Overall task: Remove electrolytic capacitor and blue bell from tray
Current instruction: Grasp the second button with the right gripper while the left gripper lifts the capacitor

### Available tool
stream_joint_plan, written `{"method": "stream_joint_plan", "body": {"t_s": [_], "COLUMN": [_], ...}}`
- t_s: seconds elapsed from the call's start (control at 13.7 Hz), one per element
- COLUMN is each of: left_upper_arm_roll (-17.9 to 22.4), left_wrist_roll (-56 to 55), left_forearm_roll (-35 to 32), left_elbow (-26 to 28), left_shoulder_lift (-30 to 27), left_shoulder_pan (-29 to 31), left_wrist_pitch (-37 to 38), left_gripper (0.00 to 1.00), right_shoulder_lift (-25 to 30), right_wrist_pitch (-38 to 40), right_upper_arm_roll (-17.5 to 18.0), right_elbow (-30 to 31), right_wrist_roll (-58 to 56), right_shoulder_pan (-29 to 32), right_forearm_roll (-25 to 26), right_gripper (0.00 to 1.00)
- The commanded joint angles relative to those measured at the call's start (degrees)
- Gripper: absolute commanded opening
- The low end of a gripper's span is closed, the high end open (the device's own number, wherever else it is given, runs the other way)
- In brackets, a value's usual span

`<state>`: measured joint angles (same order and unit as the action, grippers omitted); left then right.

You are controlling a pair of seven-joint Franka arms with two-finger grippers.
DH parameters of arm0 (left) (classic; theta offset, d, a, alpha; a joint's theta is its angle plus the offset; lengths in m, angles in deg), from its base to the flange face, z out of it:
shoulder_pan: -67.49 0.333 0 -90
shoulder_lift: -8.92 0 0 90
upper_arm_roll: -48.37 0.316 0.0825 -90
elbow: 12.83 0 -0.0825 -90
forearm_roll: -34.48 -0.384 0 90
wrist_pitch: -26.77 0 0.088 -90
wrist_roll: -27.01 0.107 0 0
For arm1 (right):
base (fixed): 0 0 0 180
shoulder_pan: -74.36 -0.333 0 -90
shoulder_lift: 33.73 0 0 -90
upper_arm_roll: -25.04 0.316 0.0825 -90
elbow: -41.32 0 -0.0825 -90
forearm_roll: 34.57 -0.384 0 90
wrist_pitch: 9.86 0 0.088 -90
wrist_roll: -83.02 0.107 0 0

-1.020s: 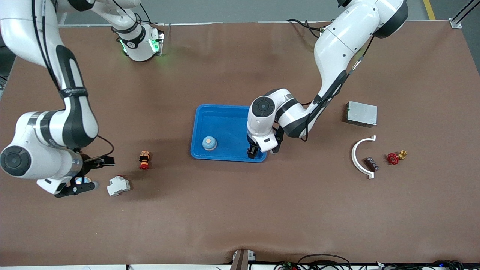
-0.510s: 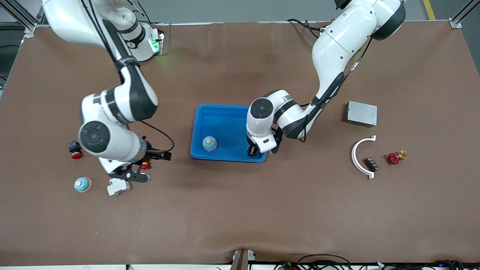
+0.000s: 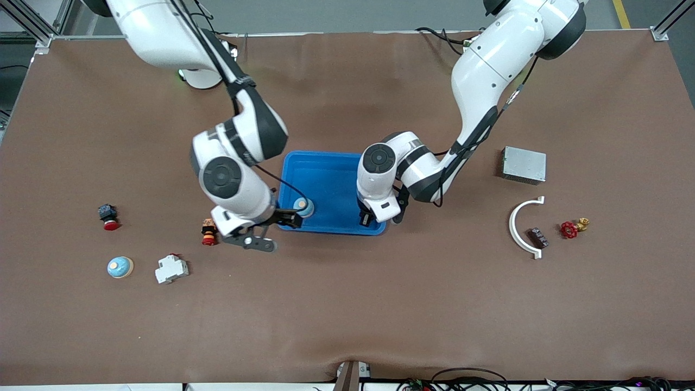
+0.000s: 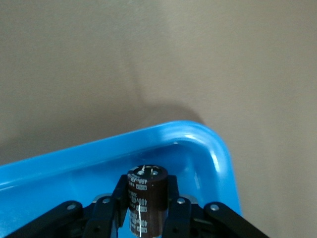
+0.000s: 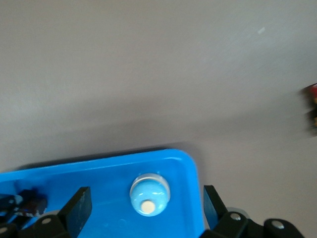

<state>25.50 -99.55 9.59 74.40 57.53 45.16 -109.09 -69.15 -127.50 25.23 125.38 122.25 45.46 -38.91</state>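
A blue tray [image 3: 326, 174] lies mid-table. My left gripper [image 3: 365, 220] is down in the tray corner nearest the front camera at the left arm's end. In the left wrist view it [image 4: 146, 206] is shut on the capacitor [image 4: 145, 196], a dark brown cylinder standing upright between the fingers over the tray floor [image 4: 59, 173]. The hand hides the capacitor in the front view. A light blue bell [image 3: 304, 206] with a cream button sits in the tray. My right gripper [image 3: 271, 231] hangs open over the tray corner at the right arm's end. In the right wrist view its fingers [image 5: 79, 208] straddle the bell [image 5: 150, 194] from above.
A second blue bell [image 3: 120, 267], a white breaker [image 3: 171, 269], an orange-red button [image 3: 209, 231] and a black-red button [image 3: 107, 216] lie toward the right arm's end. A grey box [image 3: 524, 165], a white curved bracket [image 3: 521, 228], a brown block [image 3: 538, 237] and a red valve [image 3: 570, 229] lie toward the left arm's end.
My right arm swept from over the second bell at its end of the table to the tray, gripper still open. My left gripper closed on the capacitor in the tray corner.
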Motion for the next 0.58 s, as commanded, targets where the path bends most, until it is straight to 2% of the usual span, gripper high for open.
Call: {"method": "stream_joint_plan", "body": {"t_s": [0.0, 0.22, 0.36, 0.51], "left_upper_arm_roll": [0.37, 0.46, 0.37, 0.29], "left_wrist_roll": [-1.32, -0.97, -0.79, 2.17], "left_forearm_roll": [-1.48, -1.57, -1.57, -1.48], "left_elbow": [-3.29, -3.29, -2.95, -2.94], "left_shoulder_lift": [-0.44, -3.94, -6.40, -9.30], "left_shoulder_pan": [-0.08, 0.27, 0.79, 1.23], "left_wrist_pitch": [-0.20, 2.25, 6.46, 12.43], "left_gripper": [0.00, 0.00, 0.00, 0.00], "right_shoulder_lift": [-1.50, -1.41, -1.32, -1.32], "right_wrist_pitch": [-0.66, -3.02, -6.09, -6.72], "right_upper_arm_roll": [-0.63, -0.54, -0.37, -0.37], "right_elbow": [0.75, 4.00, 7.16, 7.61], "right_wrist_roll": [0.41, -0.12, -0.91, -0.83], "right_shoulder_pan": [-1.07, -1.78, -2.04, -3.18], "right_forearm_roll": [1.61, 1.97, 1.97, 1.80], "right_gripper": [1.00, 1.00, 1.00, 1.00]}}
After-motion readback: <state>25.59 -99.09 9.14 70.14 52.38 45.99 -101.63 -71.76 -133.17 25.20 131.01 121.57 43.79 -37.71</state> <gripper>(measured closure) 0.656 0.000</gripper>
